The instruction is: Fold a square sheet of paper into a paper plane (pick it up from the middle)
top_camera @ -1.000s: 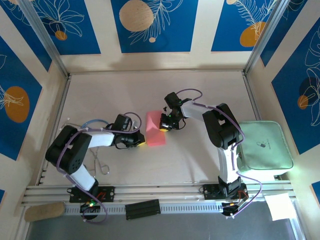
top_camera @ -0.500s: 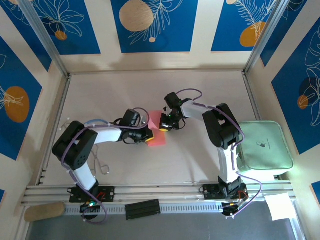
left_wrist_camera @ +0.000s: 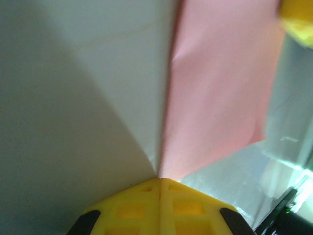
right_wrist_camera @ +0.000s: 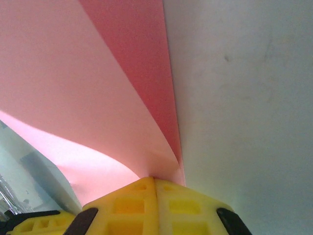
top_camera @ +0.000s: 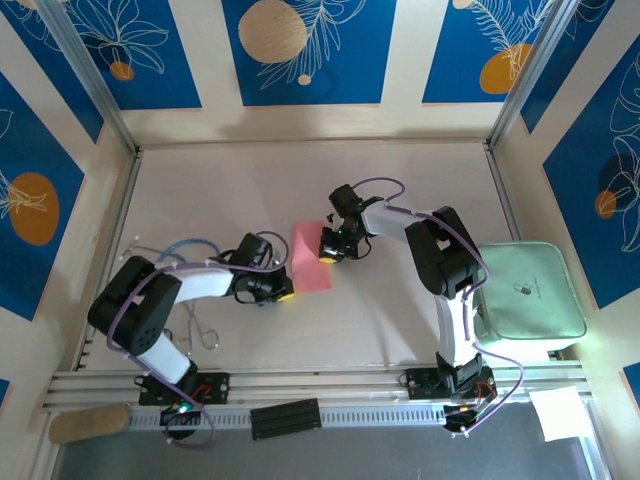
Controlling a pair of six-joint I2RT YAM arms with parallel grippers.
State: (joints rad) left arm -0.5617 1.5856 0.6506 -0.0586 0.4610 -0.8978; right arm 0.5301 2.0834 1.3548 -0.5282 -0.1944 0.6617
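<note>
The right gripper (top_camera: 327,252) is standing fully closed, pinching the right edge of the sheet (top_camera: 309,262). In its wrist view two pink layers are running into the fingertip seam, the upper one bowing up off the lower. The left gripper (top_camera: 283,291) is also closed, its tips meeting the sheet's near left corner, where a straight left edge is running away from them. Whether any paper is nipped there I cannot tell.

The sheet is lying mid-table (top_camera: 400,330) between the two arms, looking like a doubled rectangle rather than a square. It seems the first half-fold is being set: the right side is holding the free edges together while the left is working the folded edge. Next the closed left tips probably need to be pressing flat along that edge, far to near, without dragging the layers out of line.
</note>
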